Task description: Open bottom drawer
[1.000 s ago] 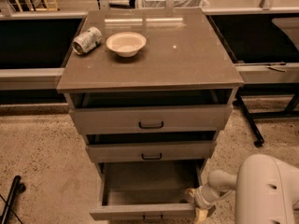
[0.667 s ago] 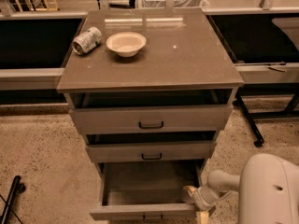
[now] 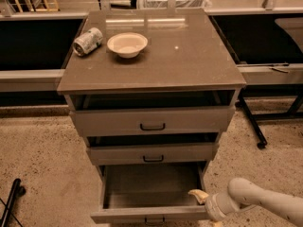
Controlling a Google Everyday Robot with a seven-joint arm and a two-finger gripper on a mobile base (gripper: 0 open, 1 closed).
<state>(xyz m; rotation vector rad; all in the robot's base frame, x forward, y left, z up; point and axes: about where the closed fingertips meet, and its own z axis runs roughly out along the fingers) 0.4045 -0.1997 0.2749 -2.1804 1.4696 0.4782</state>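
Bottom drawer (image 3: 128, 215), lowest of three, is seen pulled well out, front close to the lower frame edge. Tool (image 3: 199, 196) is placed at the drawer's right front corner, over the inner edge; it is open. Step judged near done: any remaining pull to be kept straight outward, no side load at that corner. Worktop (image 3: 189, 60) is loaded with a tipped can (image 3: 88, 41) and a bowl (image 3: 127, 44); speckled floor (image 3: 42, 160), dark benches (image 3: 33, 51) each side
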